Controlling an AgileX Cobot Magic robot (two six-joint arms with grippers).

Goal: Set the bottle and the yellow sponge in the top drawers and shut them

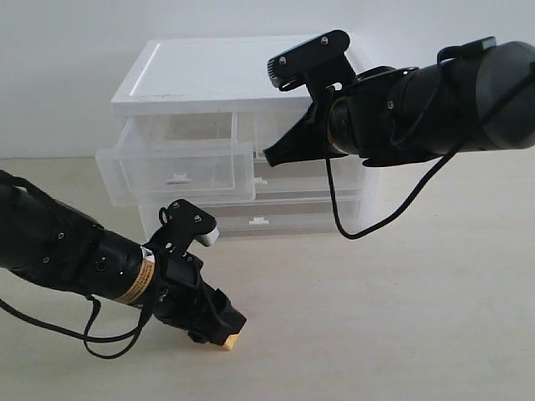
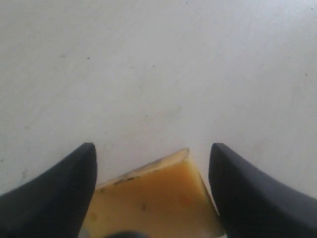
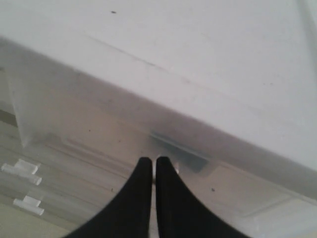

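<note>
The yellow sponge [image 2: 153, 198] lies on the table at the front, and only its corner [image 1: 231, 341] pokes out under my left gripper [image 1: 226, 327]. In the left wrist view the left gripper [image 2: 152, 147] is open, with one dark finger on each side of the sponge. Of the top drawers, the left one [image 1: 175, 163] is pulled out and looks empty. My right gripper [image 1: 269, 155] is shut, its tips [image 3: 153, 159] against the front of the right top drawer [image 3: 99, 124]. A dim teal-grey shape [image 3: 179, 151] shows through that front. I cannot tell whether it is the bottle.
The white cabinet [image 1: 217, 75] stands at the back centre, with two full-width drawers below, their white handles [image 1: 260, 220] facing front. The right arm's cable [image 1: 351, 230] hangs in front of the cabinet's right side. Bare table [image 1: 393, 317] lies to the right of the left arm.
</note>
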